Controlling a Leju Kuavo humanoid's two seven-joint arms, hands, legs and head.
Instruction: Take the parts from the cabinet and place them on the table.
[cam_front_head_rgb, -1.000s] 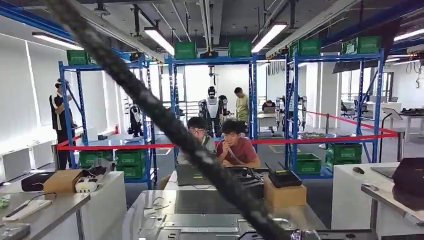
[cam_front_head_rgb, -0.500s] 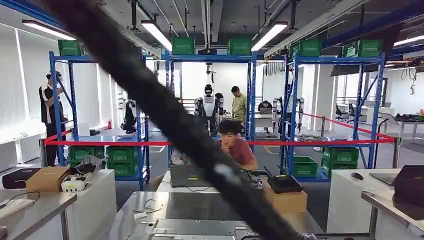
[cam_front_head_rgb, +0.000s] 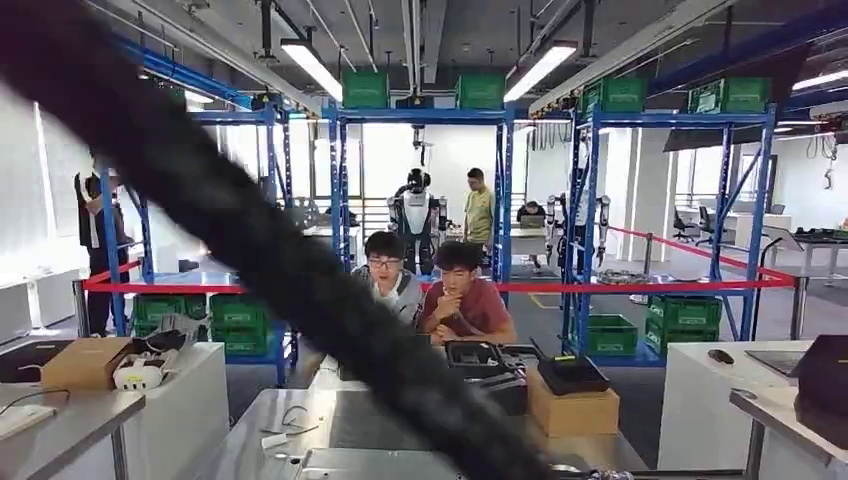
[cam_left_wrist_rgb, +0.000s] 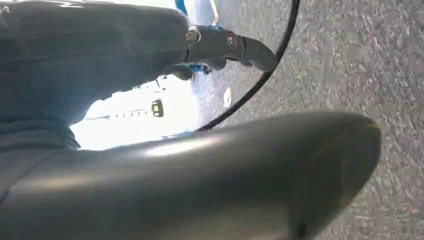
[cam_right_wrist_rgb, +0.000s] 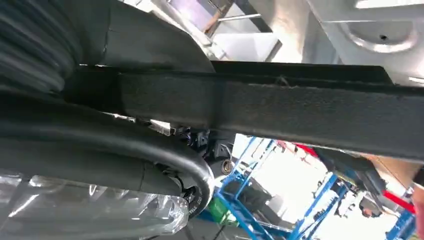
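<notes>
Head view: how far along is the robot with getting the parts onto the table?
Done: flat metal pieces lie on the steel table ahead, though who put them there cannot be told. In hand: the right hand seems to grip a long flat black bar, while the left hand hangs over the floor holding nothing. Left: setting that bar on the table. How many parts remain is unclear.

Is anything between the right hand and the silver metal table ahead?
Possibly. In the head view a thick dark blurred band runs diagonally close to the camera, covering part of the silver metal table. In the right wrist view a flat black bar seems held in the right hand; whether it blocks is unclear.
</notes>
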